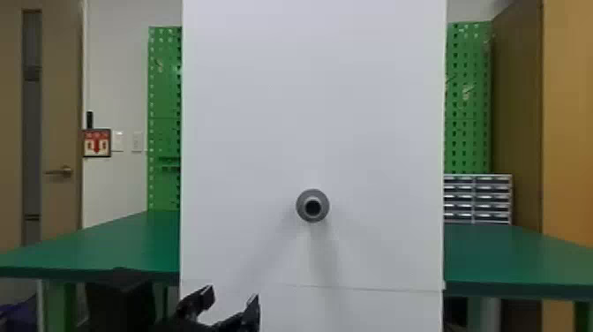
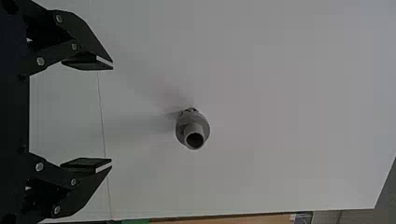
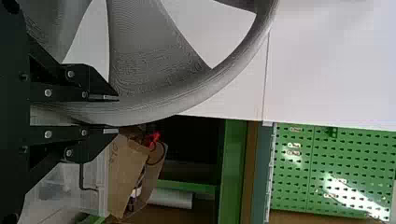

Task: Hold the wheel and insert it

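Observation:
My left gripper (image 1: 231, 304) is low in the head view, left of centre, its two fingers spread with nothing between them. In the left wrist view, the same gripper (image 2: 109, 115) stands open before the white panel. A grey round peg (image 1: 313, 206) with a dark hollow end juts from the panel, above and to the right of that gripper; the left wrist view has the peg (image 2: 193, 129) beyond the fingertips. In the right wrist view, my right gripper (image 3: 114, 115) is shut on the rim of the large grey spoked wheel (image 3: 154, 60).
The tall white panel (image 1: 264, 132) stands in front of the green table (image 1: 110, 243). Green pegboards (image 1: 164, 88) and a drawer cabinet (image 1: 477, 198) are behind it. A cardboard box (image 3: 128, 175) and a clear bin (image 3: 93, 186) are near the wheel's rim in the right wrist view.

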Action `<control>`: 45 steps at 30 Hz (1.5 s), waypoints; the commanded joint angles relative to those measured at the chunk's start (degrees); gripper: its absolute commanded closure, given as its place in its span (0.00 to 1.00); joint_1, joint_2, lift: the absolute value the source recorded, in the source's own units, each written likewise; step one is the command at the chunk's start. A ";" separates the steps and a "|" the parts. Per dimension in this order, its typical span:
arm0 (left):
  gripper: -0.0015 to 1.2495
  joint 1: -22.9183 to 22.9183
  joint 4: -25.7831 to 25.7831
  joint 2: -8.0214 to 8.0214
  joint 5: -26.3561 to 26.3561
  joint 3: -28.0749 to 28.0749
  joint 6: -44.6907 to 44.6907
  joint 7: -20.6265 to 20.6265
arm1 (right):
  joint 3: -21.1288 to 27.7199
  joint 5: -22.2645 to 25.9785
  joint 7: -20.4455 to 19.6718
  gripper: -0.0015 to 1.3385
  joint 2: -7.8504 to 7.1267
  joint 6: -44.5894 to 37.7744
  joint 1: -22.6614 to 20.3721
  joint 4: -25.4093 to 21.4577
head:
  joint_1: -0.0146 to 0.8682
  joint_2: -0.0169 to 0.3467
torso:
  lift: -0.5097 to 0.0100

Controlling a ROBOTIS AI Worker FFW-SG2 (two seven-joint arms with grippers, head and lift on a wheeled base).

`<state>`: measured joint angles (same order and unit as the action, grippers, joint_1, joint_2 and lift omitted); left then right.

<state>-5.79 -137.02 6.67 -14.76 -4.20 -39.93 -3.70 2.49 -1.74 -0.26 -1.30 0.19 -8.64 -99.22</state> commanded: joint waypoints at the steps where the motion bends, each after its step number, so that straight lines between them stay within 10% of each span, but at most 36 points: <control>1: 0.41 -0.80 0.00 0.18 -0.18 -0.37 -1.55 -0.08 | 0.23 -0.02 0.00 0.84 0.16 -0.01 -0.15 -0.01 | 0.02 0.37 | 0.06; 25: 0.41 -2.21 0.00 0.80 -0.97 -0.64 -5.68 -0.35 | 0.23 0.16 0.00 0.84 0.78 -1.07 0.03 -0.54 | 0.02 0.37 | 0.06; 45: 0.41 -2.12 0.00 0.80 -0.97 -0.64 -5.77 -0.08 | -2.23 0.68 0.09 0.84 -1.42 -23.57 6.62 -17.41 | 0.02 0.37 | 0.06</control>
<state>-7.91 -137.02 7.49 -15.66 -4.83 -45.62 -3.84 0.46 -1.43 -0.18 -2.62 -19.20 -3.47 -113.74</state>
